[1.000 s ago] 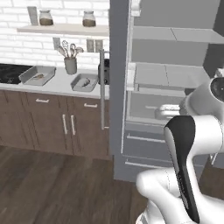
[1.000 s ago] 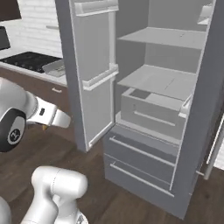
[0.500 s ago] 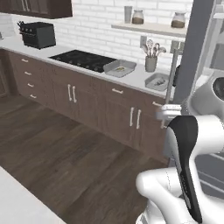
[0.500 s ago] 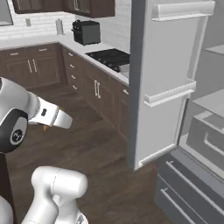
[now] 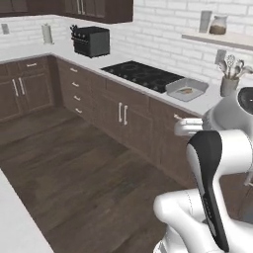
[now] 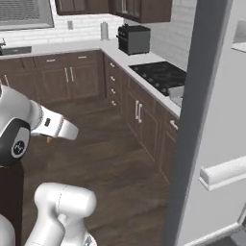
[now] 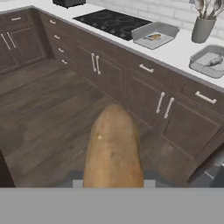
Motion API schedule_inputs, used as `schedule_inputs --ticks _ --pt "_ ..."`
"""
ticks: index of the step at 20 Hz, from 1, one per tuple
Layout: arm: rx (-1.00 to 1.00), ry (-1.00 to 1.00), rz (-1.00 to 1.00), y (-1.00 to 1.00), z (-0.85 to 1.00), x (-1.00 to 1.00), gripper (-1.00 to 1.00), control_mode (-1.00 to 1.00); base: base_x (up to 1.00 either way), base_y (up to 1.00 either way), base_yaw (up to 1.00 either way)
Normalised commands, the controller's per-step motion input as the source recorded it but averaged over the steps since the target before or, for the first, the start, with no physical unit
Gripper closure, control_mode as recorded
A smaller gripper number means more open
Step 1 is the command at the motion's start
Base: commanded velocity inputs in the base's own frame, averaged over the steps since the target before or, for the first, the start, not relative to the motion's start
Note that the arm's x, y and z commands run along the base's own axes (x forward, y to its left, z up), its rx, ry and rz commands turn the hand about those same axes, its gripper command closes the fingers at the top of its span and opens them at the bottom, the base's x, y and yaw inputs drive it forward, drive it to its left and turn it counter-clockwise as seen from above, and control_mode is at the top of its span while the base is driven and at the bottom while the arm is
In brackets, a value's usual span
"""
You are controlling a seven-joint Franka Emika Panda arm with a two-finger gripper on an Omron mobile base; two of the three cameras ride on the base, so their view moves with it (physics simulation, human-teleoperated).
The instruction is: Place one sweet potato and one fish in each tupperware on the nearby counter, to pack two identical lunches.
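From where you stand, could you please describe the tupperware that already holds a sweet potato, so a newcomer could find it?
Find the black cooktop set into the off-white counter. Right beside it sits a shallow grey tupperware with an orange-brown piece inside. The other tray, past the utensil holder, holds only something grey.

Robot arm (image 5: 217, 197): glossy white rounded shells, bulbous joints. Glossy black panel runs down link in left base view. Dark round joint cap with small pale emblem in right base view. White tapered wrist segment with small dark mark.
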Motion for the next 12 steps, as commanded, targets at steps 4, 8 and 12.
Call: schedule_inputs --ticks 4,8,12 --pt "0.00 0.00 0.00 0.00 0.00 0.00 1.00 1.00 1.00 0.00 0.01" --pt "0.00 0.00 0.00 0.00 0.00 0.00 1.00 1.00 1.00 0.01 -0.43" --pt "0.00 0.00 0.00 0.00 0.00 0.00 1.00 1.00 0.90 0.07 -0.63"
